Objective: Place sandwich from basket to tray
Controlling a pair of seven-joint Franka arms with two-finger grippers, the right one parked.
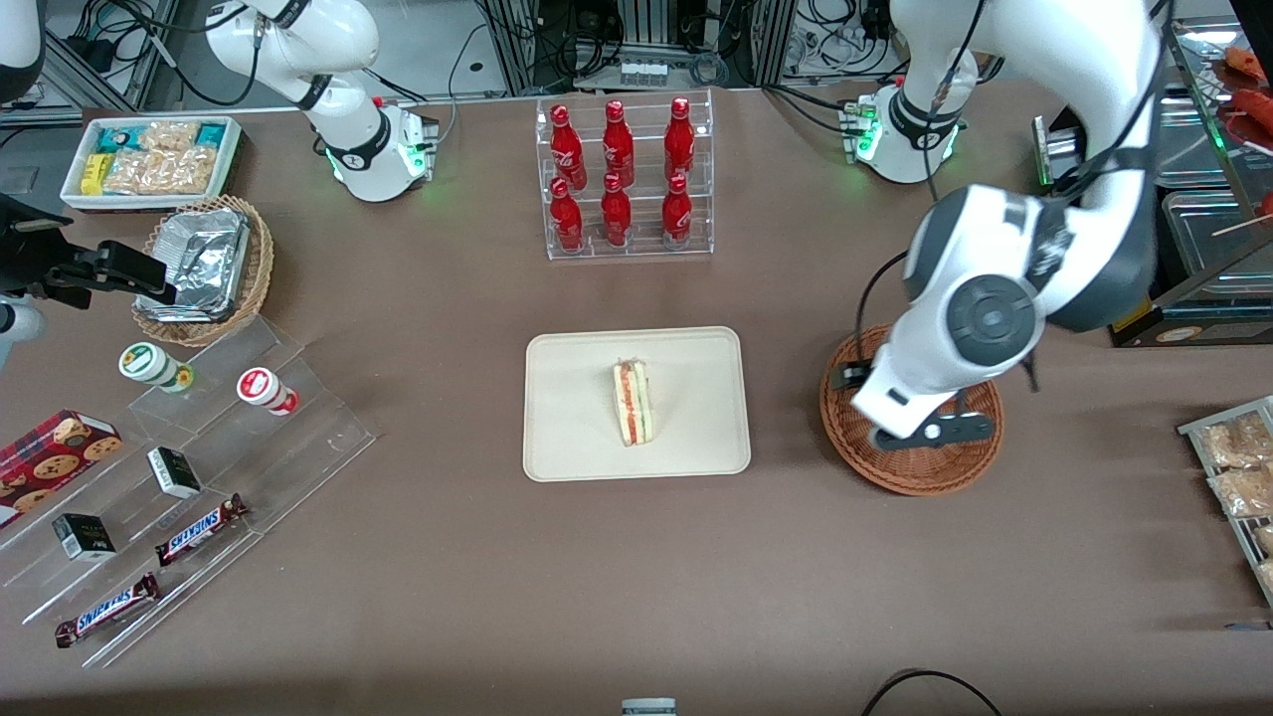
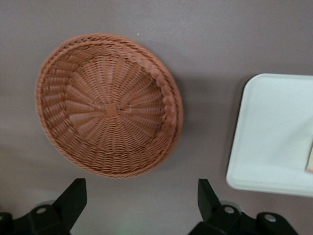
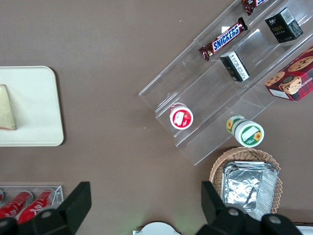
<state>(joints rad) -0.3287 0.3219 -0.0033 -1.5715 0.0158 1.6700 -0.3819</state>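
The sandwich (image 1: 632,402) lies on its side in the middle of the cream tray (image 1: 567,438), filling edge showing red, yellow and green. The reddish-brown wicker basket (image 1: 920,475) sits beside the tray toward the working arm's end and holds nothing. In the left wrist view the basket (image 2: 108,103) is bare inside and one side of the tray (image 2: 274,142) shows with a sliver of the sandwich (image 2: 310,159) at the frame edge. My gripper (image 1: 925,430) hangs above the basket, open, its black fingertips (image 2: 73,196) wide apart with nothing between them.
A clear rack of red bottles (image 1: 622,179) stands farther from the camera than the tray. Toward the parked arm's end are a foil-lined wicker basket (image 1: 204,268), a white bin of snacks (image 1: 149,159) and an acrylic step stand (image 1: 189,477) with cups and bars. Packets (image 1: 1233,457) lie at the working arm's end.
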